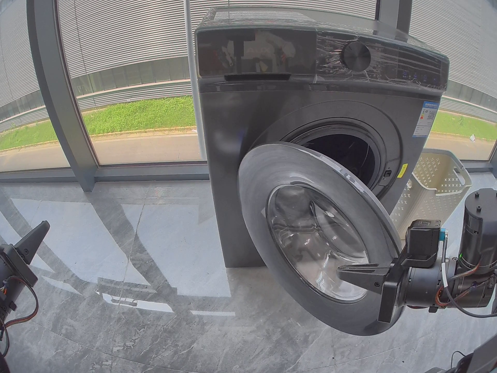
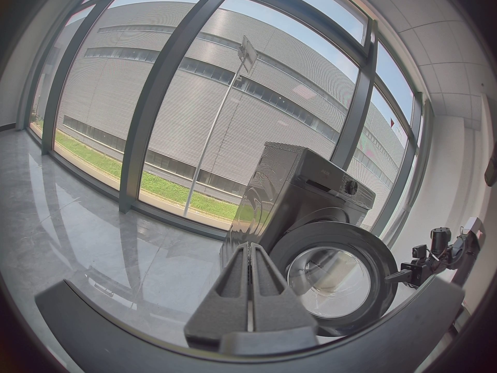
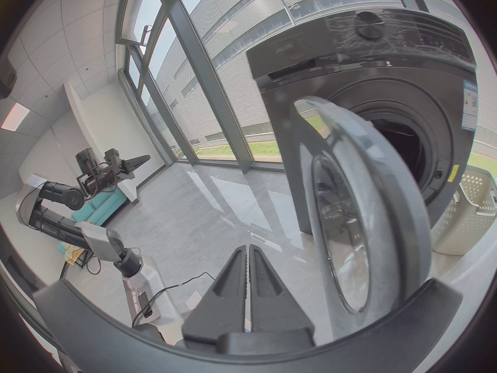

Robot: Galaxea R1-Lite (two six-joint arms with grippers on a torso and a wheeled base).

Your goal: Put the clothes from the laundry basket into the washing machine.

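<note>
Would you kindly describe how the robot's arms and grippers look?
The left gripper and right gripper have dark grey, tapering wedge-shaped fingers with triangular recesses. The right arm is black with cylindrical joints, looped orange and black cables and a small green light. The left arm has pale grey links between black joints.

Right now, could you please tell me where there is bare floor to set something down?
The floor left of the washing machine, up to the window, is bare. Crowded on the right: open door, right end effector and basket close together.

The black right arm (image 1: 479, 234) has a wedge-shaped black pincer (image 1: 342, 271) and orange cables (image 1: 441, 297)
</note>
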